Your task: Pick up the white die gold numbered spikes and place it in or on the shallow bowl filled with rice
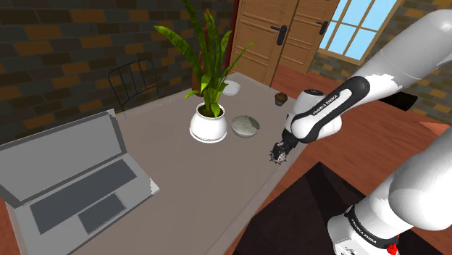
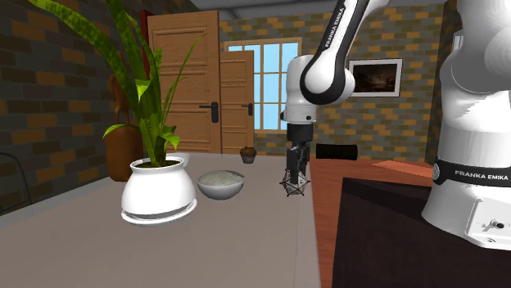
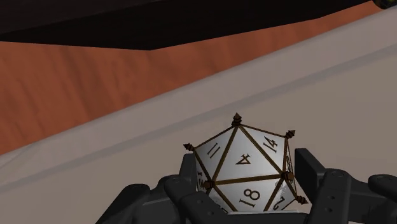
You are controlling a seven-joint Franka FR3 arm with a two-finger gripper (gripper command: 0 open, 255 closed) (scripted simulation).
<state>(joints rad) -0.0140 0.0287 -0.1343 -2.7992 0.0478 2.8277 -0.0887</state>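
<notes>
Black fingers of the tool are clasping the white die from both sides; its brownish-gold edges and spiked corners are showing, with numerals 4, 11, 14 and 18 facing out. The tool is pointing down near the desk edge by the stand. Cannot tell if the die is touching the desk. The grey bowl of rice is sitting apart from the die, toward the shoulder view's left, just beside a white plant pot. An open laptop is lying further left.
</notes>
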